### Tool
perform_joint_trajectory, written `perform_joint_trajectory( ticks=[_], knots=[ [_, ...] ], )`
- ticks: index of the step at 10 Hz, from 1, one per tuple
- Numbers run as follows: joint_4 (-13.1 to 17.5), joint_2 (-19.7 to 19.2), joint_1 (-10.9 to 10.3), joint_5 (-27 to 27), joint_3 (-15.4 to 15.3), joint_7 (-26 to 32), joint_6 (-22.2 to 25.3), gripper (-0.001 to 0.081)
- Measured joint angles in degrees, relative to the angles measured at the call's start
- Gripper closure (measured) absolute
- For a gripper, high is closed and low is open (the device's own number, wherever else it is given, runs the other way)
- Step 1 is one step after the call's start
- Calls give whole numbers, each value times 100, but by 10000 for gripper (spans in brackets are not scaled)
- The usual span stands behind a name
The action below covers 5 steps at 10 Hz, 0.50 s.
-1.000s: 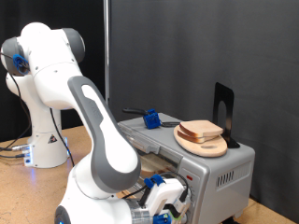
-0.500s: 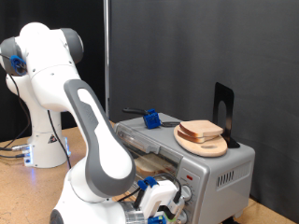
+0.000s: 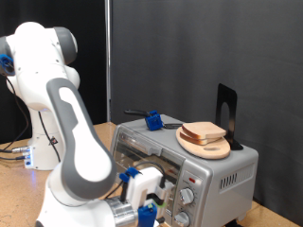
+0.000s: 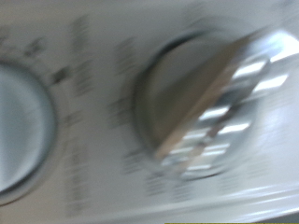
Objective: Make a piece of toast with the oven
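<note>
The silver-grey oven (image 3: 222,170) stands at the exterior view's right, with its glass door (image 3: 142,151) and two round knobs (image 3: 187,197) on the front. My gripper (image 3: 140,200) hangs low in front of the oven, just left of the knobs. The wrist view is a blurred close-up of the control panel: one ridged knob (image 4: 215,103) fills the middle and a second knob (image 4: 19,121) sits at the edge. My fingers do not show there. Slices of bread show on the oven's top in the exterior view.
On the oven's top a round wooden board (image 3: 204,147) carries a pile of bread slices (image 3: 203,131). Behind them stand a black bracket (image 3: 225,113), a blue object (image 3: 151,120) and a dark utensil (image 3: 137,113). My white arm (image 3: 76,142) fills the left.
My arm has swung towards the exterior view's left and the gripper has shifted left along the oven's front, uncovering more of the door.
</note>
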<state>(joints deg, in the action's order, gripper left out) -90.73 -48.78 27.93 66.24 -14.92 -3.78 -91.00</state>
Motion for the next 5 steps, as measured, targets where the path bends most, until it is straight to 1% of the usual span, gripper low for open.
perform_joint_trajectory(
  ticks=[1, 2, 5],
  knots=[
    [-16, 91, 107, -27, 4, 0, 201, 124],
    [-36, 156, 174, -62, 12, 0, 307, 124],
    [-64, 306, 280, -231, 31, 27, 569, 124]
  ],
)
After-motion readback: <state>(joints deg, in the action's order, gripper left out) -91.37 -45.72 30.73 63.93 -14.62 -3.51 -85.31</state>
